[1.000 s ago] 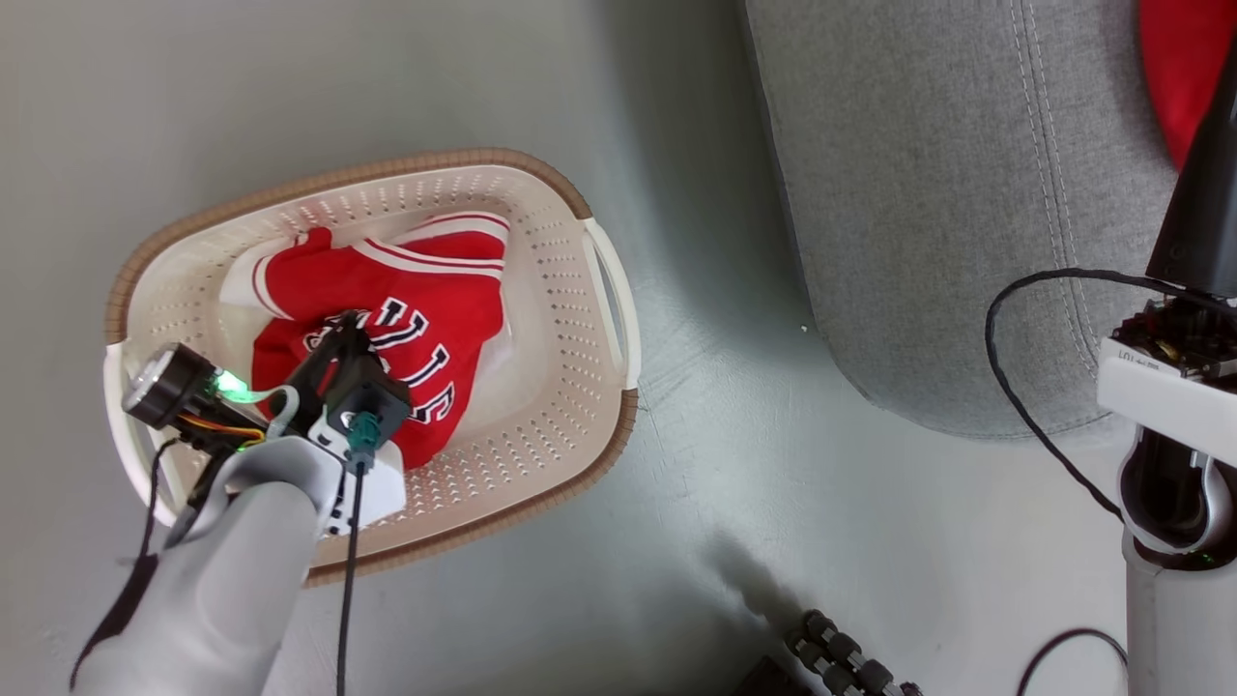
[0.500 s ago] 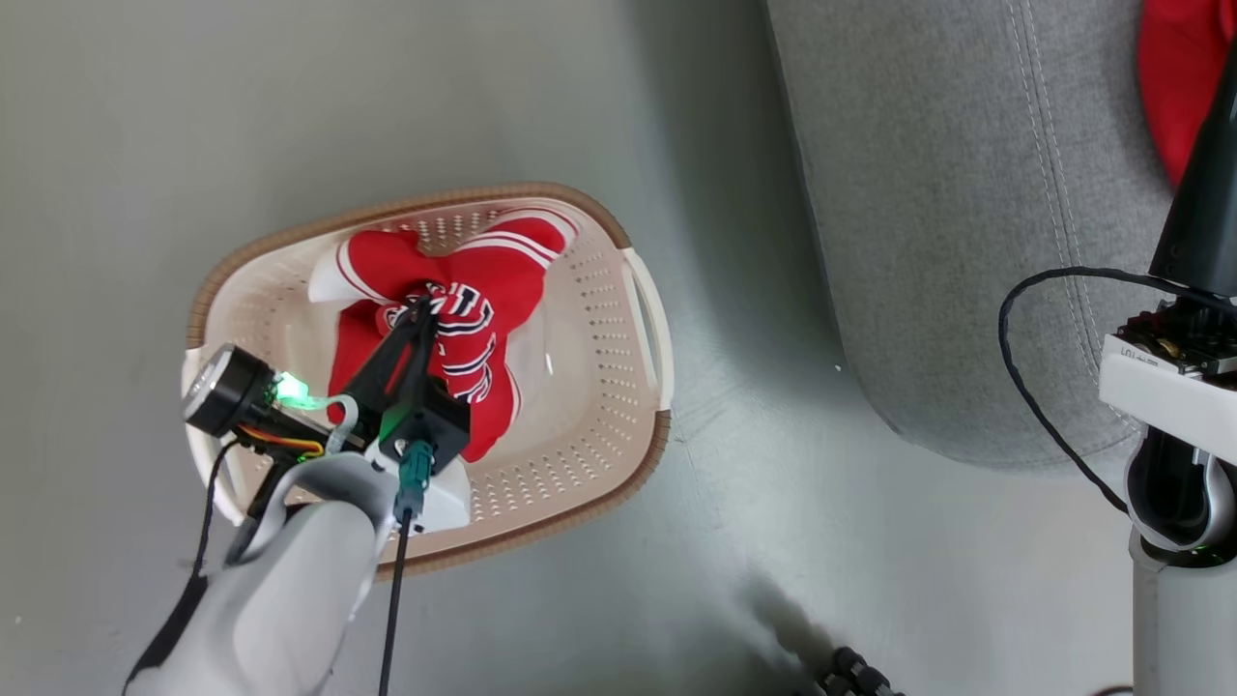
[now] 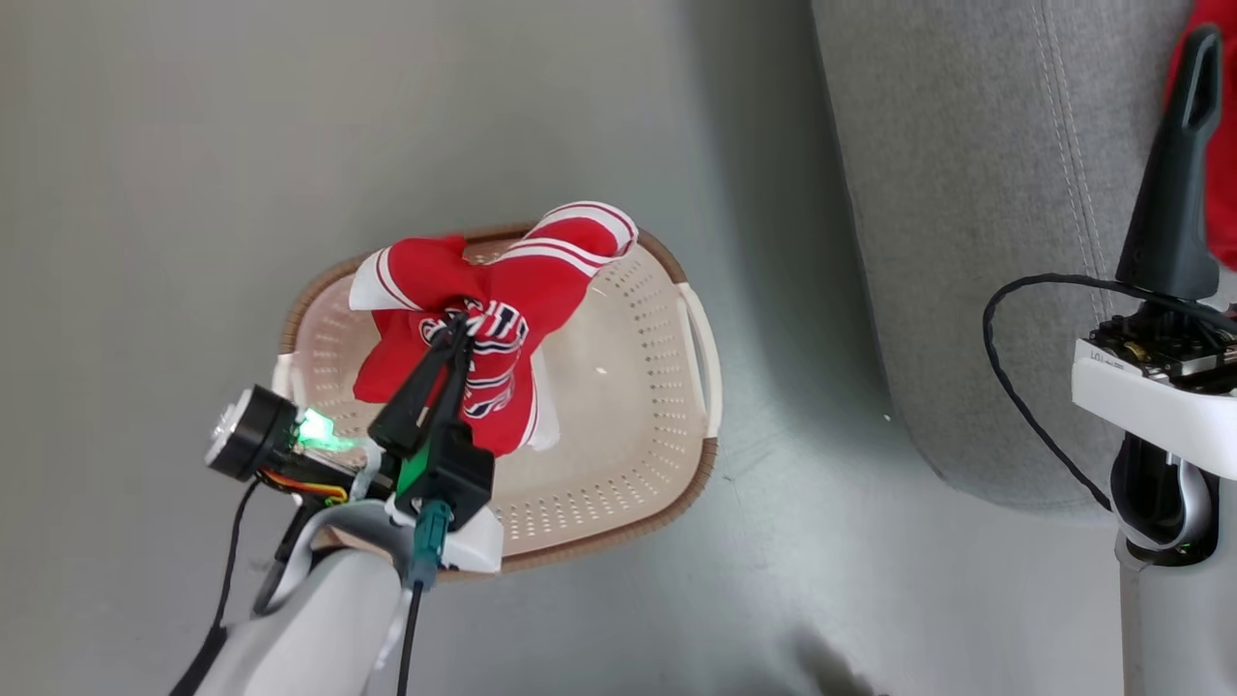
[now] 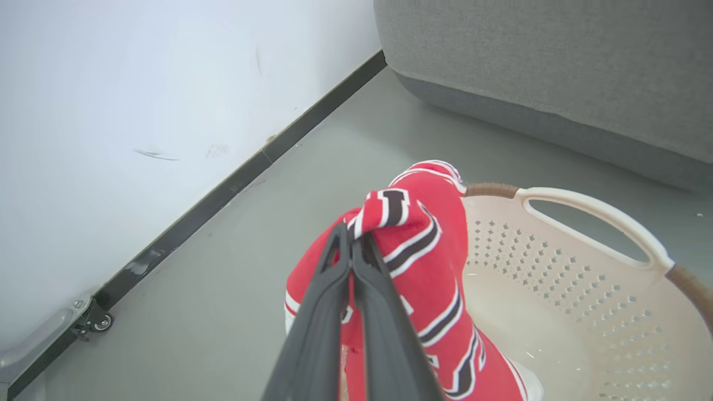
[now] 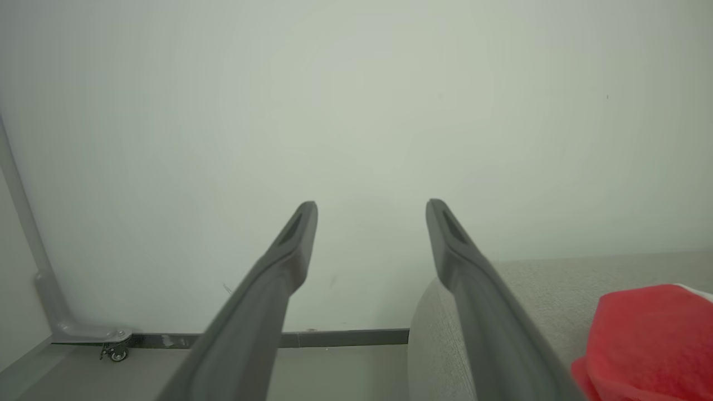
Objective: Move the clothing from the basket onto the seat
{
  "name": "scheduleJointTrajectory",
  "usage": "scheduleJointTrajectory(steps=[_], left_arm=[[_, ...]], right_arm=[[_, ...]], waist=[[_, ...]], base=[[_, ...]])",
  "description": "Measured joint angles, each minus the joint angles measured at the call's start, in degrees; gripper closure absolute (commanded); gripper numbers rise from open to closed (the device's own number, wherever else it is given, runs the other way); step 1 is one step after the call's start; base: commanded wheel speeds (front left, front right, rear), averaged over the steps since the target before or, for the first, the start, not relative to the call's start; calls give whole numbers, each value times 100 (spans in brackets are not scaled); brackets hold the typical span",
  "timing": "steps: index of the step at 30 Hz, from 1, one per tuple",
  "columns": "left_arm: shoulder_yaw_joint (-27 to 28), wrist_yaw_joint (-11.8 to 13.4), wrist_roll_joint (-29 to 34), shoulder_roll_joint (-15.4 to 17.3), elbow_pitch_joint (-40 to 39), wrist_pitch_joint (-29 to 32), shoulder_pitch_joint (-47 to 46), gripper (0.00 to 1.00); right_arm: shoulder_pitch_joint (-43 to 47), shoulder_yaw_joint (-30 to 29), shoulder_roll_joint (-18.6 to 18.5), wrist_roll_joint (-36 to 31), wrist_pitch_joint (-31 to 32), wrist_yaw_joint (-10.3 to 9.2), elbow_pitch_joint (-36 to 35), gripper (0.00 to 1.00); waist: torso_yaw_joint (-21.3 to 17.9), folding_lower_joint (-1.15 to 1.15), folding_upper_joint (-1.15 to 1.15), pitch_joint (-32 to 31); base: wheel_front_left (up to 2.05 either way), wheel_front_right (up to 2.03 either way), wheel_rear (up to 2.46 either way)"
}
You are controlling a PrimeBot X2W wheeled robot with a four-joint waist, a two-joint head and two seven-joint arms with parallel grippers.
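Left gripper [image 3: 462, 327] is clamped tight on the bunched red jersey [image 3: 503, 290], which dangles lengthwise from its tips above the basket [image 3: 618, 464], its lower end inside the rim. The seat [image 3: 966, 242] lies to the robot's right across a strip of floor [image 3: 792, 551], so I'd say the carry runs rightward; the right gripper [image 5: 371, 207], fingers apart and empty, hangs near the seat beside another red garment [image 5: 646, 340].

The black-and-white lettering on the bunched red jersey [image 3: 527, 290] is too crumpled to read.
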Motion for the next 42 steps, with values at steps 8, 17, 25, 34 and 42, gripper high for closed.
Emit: scheduleJointTrajectory(steps=[8,17,25,34,42], left_arm=[[-30,119,-135,27,-534,0,274,100],[21,257,-312,88,-1079,0,475,100],[215,358,-613,87,-1397,0,516,100],[520,401,-1011,96,-1636,-1,632,100],[745,398,-1404,94,-1723,-1,884,100]], right_arm=[[-2,-35,-10,-134,0,0,33,0],[7,-160,-13,-353,-1,0,76,0],[46,-192,-16,-487,-1,0,93,0],[313,-190,-21,-545,-1,0,183,0],[699,-109,-22,-597,-1,0,314,0]], waist=[[249,0,0,-316],[498,0,0,-716],[674,0,0,-1109],[825,-1,0,-1578],[934,0,0,-2068]], base=[[0,0,0],[0,0,0],[0,0,0],[0,0,0],[0,0,0]])
